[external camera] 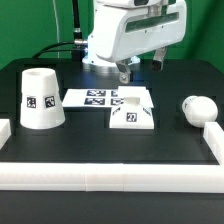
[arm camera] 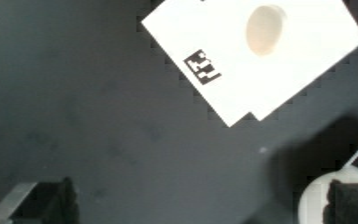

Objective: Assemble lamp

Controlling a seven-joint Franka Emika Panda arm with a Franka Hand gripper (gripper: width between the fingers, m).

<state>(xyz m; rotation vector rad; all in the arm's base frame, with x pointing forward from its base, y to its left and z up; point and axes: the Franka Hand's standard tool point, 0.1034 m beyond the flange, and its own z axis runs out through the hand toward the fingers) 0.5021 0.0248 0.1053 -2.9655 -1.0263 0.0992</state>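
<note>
- Claw point(external camera: 124, 73) hangs over bare table beside the flat square base point(external camera: 134, 113), fingers apart, holding nothing.
- Shade point(external camera: 40, 100) and bulb point(external camera: 200, 108) sit on the table point(external camera: 110, 150), well apart.

The exterior view looks from a raised spot across the black tabletop point(external camera: 100, 150) toward the arm point(external camera: 135, 35) at its far side, taking in the whole scene. The wrist view looks steeply down from close above the tabletop. Both views show the square base point(external camera: 132, 112).

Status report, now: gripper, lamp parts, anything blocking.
Gripper open, empty, hovering near the base. Shade and bulb stand apart, nothing joined yet. Nothing blocking the base.
</note>
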